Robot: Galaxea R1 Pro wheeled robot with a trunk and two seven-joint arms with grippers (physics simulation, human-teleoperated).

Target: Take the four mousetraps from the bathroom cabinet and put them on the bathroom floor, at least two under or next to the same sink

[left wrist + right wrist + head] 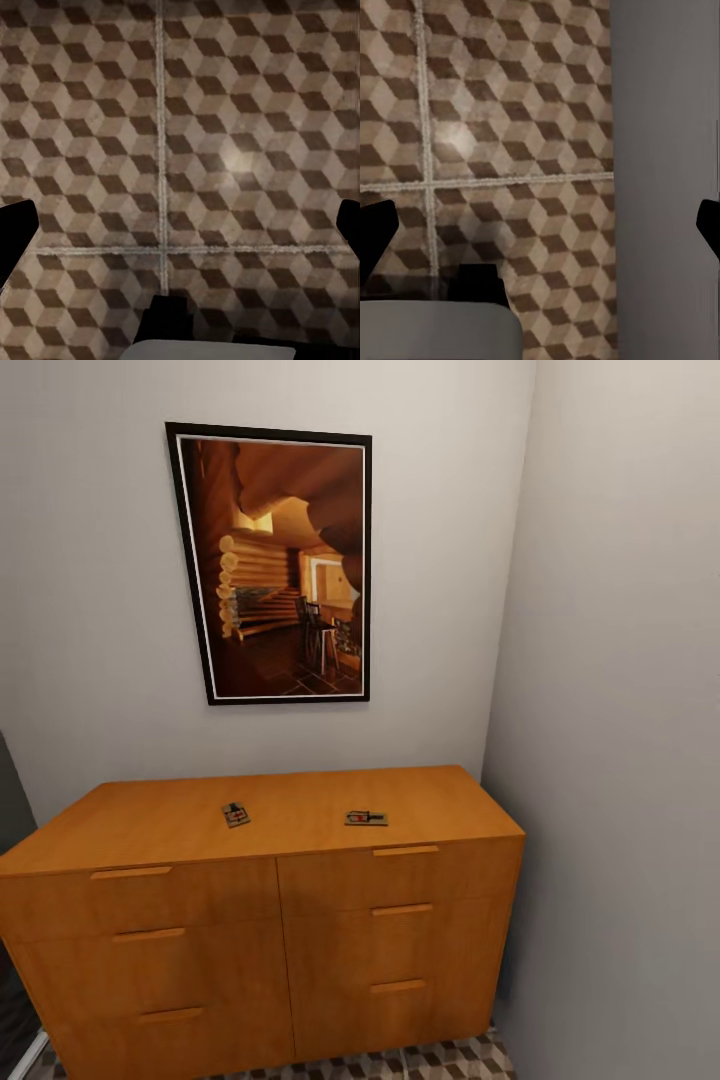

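Black fingertips of the left gripper (180, 225) sit at the two side edges of the left wrist view, spread wide apart with nothing between them, over the bathroom floor (225, 112): square tiles printed with brown, beige and cream cubes, crossed by pale grout lines. Over the same patterned tiling, the right gripper (540, 225) is likewise spread, its dark tips at the picture's edges and empty, with a plain grey wall (667, 150) meeting the tiles beside it.

From the head view, the orange-brown wooden cabinet (330, 940) stands in a corner, with a flat top and fronts bearing wooden slab pulls. Two mousetraps rest on its top, well apart: the left mousetrap (236, 815), a small tan board with dark wire and a red mark, and the right mousetrap (366, 818), of the same kind, lying nearer the front edge. A black-framed picture (272, 565) of a log-cabin room hangs above on the pale wall.
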